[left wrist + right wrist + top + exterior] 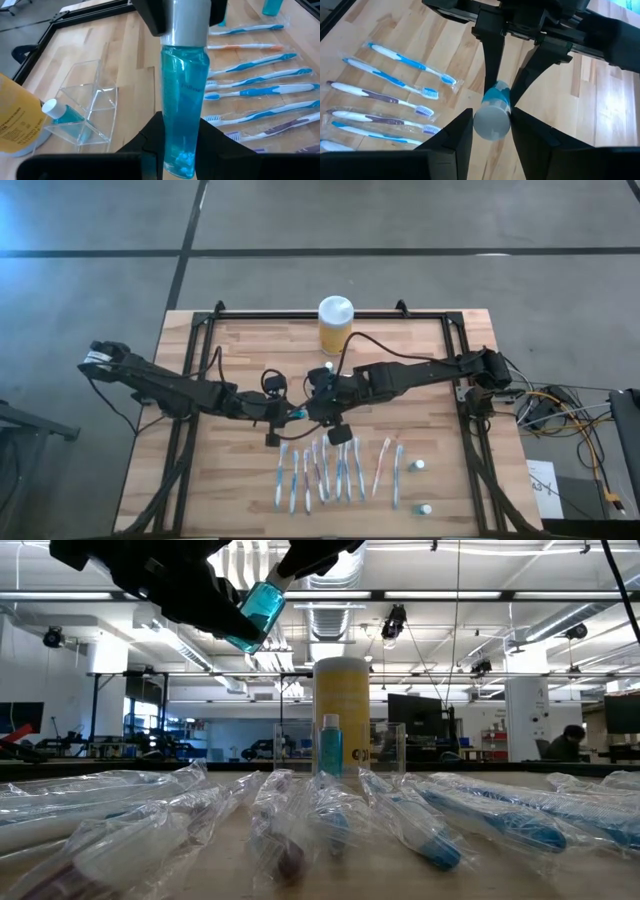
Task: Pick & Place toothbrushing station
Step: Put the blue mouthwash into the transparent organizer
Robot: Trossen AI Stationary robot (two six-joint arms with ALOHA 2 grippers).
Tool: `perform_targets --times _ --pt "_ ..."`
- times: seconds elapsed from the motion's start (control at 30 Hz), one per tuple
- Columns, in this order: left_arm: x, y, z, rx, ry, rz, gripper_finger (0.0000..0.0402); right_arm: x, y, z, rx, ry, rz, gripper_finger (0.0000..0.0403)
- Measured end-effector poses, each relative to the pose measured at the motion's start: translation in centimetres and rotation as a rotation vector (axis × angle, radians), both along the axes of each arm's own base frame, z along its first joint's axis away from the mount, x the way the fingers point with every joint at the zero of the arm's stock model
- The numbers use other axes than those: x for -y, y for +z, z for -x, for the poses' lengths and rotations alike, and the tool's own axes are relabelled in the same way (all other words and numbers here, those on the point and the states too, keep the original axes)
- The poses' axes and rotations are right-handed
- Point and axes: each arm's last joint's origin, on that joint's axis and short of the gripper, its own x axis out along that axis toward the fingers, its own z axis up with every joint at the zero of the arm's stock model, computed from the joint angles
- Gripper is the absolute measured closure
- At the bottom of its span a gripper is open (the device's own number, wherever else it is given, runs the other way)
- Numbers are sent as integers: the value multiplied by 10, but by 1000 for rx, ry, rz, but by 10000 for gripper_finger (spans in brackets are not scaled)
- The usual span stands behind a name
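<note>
A see-through bottle of blue liquid with a grey cap (182, 90) is held in the air between my two grippers; it also shows in the low view (262, 605) and the high view (298, 412). My left gripper (180, 160) is shut on its bottom end. My right gripper (492, 125) is shut on its cap. The clear plastic holder (85, 112) stands on the table next to the yellow jar (335, 325). A small blue bottle with a white cap (56, 111) stands in the holder. My left gripper pinches the bottle's lower body near its base (175, 150) between its two fingers. The bottle sticks out forward from the fingers. It is lifted clear of the table and tilted. My right gripper pinches the bottle's grey cap (492, 120) between its two fingers, coming from the end opposite my left gripper. The cap end is the higher one in the low view (285, 575).
Several wrapped toothbrushes (330, 472) lie in a row near the table's front edge, below the grippers. Two small bottles (419, 465) (425, 509) stand at the front right. A black frame (200, 320) borders the wooden table.
</note>
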Motion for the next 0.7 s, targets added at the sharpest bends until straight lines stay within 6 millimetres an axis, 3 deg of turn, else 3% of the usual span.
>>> perform_targets --times 0.7 --pt "-2 0 0 -1 6 1 334 2 -2 -1 -4 -2 4 314"
